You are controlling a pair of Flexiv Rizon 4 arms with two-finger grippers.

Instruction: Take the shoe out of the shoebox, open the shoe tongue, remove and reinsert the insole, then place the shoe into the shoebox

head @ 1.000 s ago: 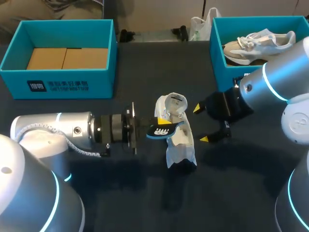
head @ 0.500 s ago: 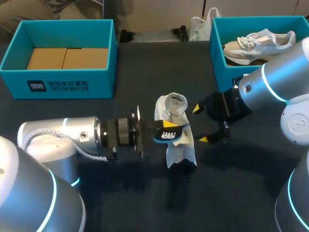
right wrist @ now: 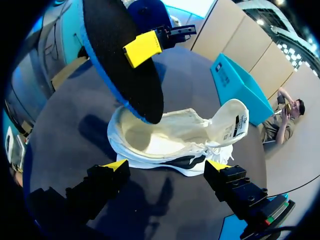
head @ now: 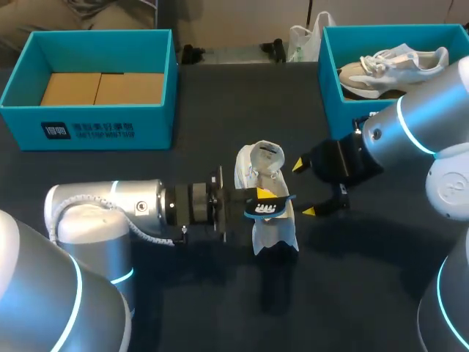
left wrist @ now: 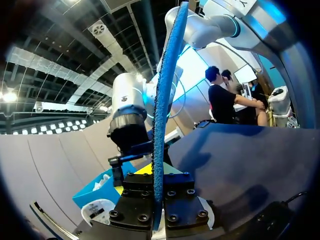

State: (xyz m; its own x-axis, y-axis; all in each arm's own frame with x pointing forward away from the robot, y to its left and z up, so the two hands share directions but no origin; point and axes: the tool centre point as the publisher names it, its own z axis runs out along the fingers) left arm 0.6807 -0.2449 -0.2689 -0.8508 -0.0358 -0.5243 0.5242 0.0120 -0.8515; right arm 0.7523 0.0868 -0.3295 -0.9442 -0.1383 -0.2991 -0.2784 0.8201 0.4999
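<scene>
Dark table (head: 220, 95), two shoeboxes (head: 88, 128), two shoes (head: 275, 231), insole (head: 265, 207)

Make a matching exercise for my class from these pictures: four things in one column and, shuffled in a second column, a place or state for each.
Things
1. insole
2. shoe
3. left box
4. right box

Places or states
A. holds a second shoe
B. has no shoe inside
C. clamped in the left gripper
D. lies ahead of the open right gripper

Pairs: 1-C, 2-D, 3-B, 4-A.
</scene>
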